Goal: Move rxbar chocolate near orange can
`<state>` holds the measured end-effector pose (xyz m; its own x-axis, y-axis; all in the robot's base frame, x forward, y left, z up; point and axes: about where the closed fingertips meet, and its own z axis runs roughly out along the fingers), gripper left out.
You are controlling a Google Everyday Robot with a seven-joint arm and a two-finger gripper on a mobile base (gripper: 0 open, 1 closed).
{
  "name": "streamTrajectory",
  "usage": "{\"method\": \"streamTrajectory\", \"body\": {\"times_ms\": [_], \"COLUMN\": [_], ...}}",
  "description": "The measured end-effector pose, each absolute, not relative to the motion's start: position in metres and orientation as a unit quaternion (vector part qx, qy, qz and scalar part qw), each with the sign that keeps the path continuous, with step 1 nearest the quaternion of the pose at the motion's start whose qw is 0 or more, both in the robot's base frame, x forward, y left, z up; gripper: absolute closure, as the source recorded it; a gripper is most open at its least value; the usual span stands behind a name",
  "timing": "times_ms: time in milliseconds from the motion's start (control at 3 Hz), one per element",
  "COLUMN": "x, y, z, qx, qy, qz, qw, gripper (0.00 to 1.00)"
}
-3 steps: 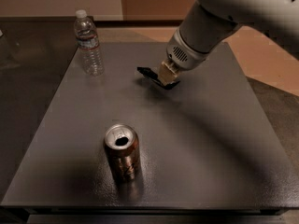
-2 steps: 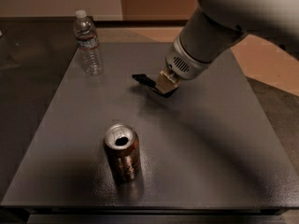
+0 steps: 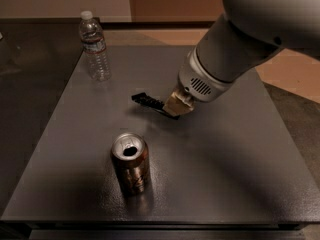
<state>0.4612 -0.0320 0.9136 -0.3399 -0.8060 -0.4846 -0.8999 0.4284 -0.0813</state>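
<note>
The rxbar chocolate (image 3: 148,102) is a small flat black bar, held at its right end and tilted just above the grey table (image 3: 240,184). My gripper (image 3: 176,107) is shut on it, near the table's middle. The orange can (image 3: 130,162) stands upright toward the front, a short way below and left of the bar, with its silver top and tab hole showing. The arm's big white body fills the upper right and hides the table behind it.
A clear plastic water bottle (image 3: 94,46) with a white cap stands at the table's back left corner. Dark floor lies left of the table, tan floor to the right.
My gripper has carried the bar toward the front and left, closer to the can. The can and the bottle have not moved.
</note>
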Motion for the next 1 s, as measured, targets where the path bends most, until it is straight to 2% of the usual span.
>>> {"method": "streamTrajectory", "body": {"times_ms": [1000], "x": [0.4522], "y": [-0.0309], "z": [0.9152], "qx": [-0.55], "qy": [0.798], "qz": [0.092], "qw": [0.229], "gripper": [1.0]}}
